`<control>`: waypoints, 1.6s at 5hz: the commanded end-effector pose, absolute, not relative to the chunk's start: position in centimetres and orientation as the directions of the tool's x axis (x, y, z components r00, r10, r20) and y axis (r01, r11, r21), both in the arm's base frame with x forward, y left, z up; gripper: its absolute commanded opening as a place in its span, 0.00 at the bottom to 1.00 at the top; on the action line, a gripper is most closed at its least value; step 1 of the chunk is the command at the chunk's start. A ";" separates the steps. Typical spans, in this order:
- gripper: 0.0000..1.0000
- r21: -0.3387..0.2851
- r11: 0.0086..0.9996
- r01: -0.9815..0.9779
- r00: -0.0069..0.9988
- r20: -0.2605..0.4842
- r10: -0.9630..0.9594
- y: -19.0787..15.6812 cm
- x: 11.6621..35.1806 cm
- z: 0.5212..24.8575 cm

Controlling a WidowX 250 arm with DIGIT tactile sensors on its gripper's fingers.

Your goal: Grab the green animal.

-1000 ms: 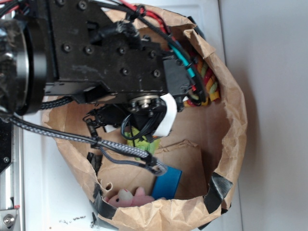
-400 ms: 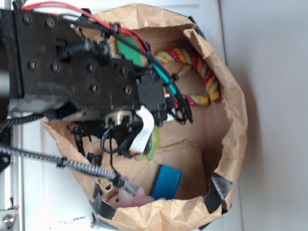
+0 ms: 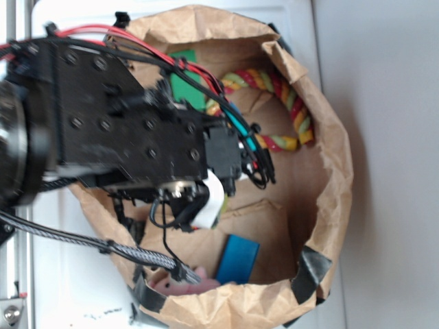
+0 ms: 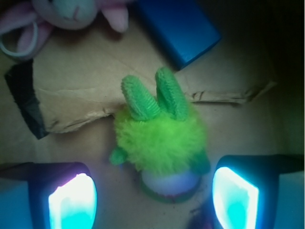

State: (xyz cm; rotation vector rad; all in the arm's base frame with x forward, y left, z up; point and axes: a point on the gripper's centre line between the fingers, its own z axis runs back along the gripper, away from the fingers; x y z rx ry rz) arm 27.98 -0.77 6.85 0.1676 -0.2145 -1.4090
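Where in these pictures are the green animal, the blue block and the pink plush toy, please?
green animal (image 4: 159,138), wrist view, fuzzy body.
blue block (image 4: 178,26), wrist view, top face.
pink plush toy (image 4: 71,9), wrist view, pale face.

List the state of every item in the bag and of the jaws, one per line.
gripper: jaws open, one on each side of the green animal, not touching it
green animal: lying on the bag floor, ungrasped
blue block: lying flat, beyond the animal
pink plush toy: lying at the bag's edge
rope: curled against the bag wall
paper bag: open
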 end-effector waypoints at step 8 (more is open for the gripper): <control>0.00 0.299 0.299 0.906 0.273 0.126 -0.954 2.3 33.9 10.0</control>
